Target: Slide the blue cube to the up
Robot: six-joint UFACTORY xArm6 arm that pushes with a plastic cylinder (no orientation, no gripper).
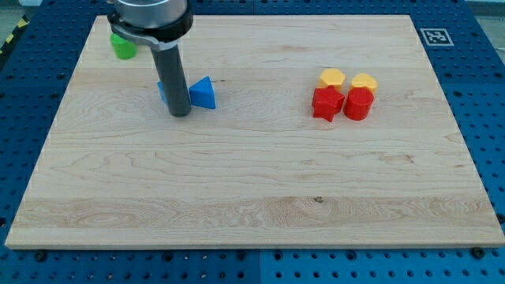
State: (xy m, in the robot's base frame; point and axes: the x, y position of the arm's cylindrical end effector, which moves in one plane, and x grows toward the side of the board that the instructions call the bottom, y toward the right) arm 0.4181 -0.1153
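Note:
The blue cube [163, 91] lies on the wooden board [252, 197] at the upper left, mostly hidden behind my rod. A blue triangular block [203, 93] sits just to its right, touching or nearly touching it. My tip [181, 115] rests on the board at the cube's lower right edge, directly below the gap between the two blue blocks.
A green block [122, 47] sits near the board's top left corner, partly hidden by the arm. At the right, two yellow blocks [332, 77] [364, 81] stand above a red star-like block [327, 103] and a red block [358, 104]. A marker tag [435, 36] lies off the board's top right corner.

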